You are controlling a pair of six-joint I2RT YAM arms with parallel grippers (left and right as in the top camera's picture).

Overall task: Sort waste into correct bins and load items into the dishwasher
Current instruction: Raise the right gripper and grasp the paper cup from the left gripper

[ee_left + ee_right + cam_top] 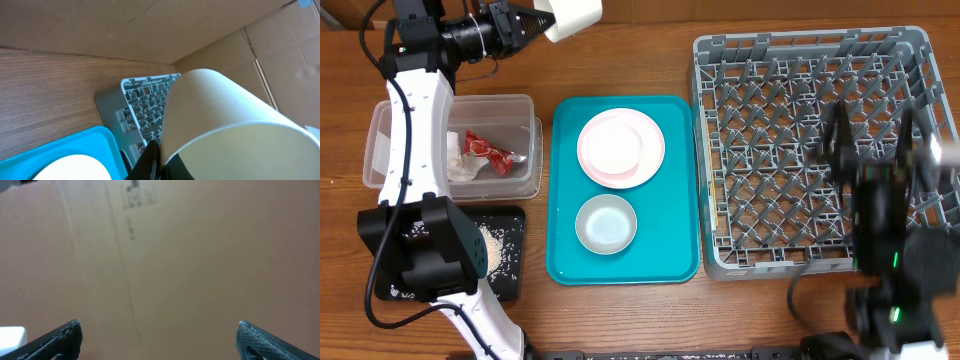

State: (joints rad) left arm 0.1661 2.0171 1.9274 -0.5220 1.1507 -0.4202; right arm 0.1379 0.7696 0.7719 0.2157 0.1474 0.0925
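My left gripper (538, 22) is shut on the rim of the small white cup (572, 17), held on its side above the table's back edge; the cup fills the lower right of the left wrist view (225, 125). The pink plate (638, 160) with the smaller pink dish (610, 143) on it and the grey bowl (606, 223) sit on the teal tray (675, 200). The clear tub (520, 110) holds the napkin (458, 160) and red wrapper (488, 150). The black tray (510, 265) holds rice grains (492, 250). The grey dish rack (800, 150) stands at the right. My right gripper (868, 145) is open above the rack.
A cardboard wall stands behind the table and fills the right wrist view (175, 255). The left arm (415, 130) crosses over the tub and black tray, hiding part of each.
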